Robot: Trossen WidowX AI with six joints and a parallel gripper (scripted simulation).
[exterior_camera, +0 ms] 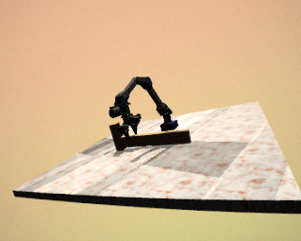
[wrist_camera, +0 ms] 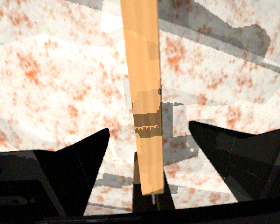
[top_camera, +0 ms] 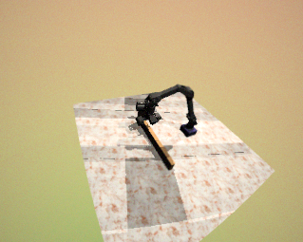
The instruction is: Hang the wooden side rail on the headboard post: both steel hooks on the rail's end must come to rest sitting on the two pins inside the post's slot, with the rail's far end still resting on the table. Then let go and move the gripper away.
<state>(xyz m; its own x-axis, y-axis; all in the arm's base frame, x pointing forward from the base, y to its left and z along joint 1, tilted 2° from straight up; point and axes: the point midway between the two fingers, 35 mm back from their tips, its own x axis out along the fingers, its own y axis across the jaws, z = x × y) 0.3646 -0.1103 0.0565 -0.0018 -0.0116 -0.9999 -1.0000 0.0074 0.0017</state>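
The wooden side rail (top_camera: 157, 142) (exterior_camera: 164, 138) (wrist_camera: 142, 60) stands on edge, its near end against the dark headboard post (exterior_camera: 118, 145) (wrist_camera: 169, 197). Its far end is low at the table; exact contact is too small to tell. In the wrist view a thin grey strip shows between the rail's end and the post. The hooks' seating on the pins is hidden. My gripper (exterior_camera: 130, 131) (wrist_camera: 148, 128) is open and empty above the rail near the post. In the wrist view its fingertips stand on either side of the rail, with gaps on both sides.
The arm arches from its dark blue base (top_camera: 188, 130) (exterior_camera: 169, 125), which stands beside the rail. The speckled tabletop (top_camera: 217, 183) (exterior_camera: 254, 173) carries shadows of the arm and rail. The table's front edge (exterior_camera: 159, 203) shows in the exterior view.
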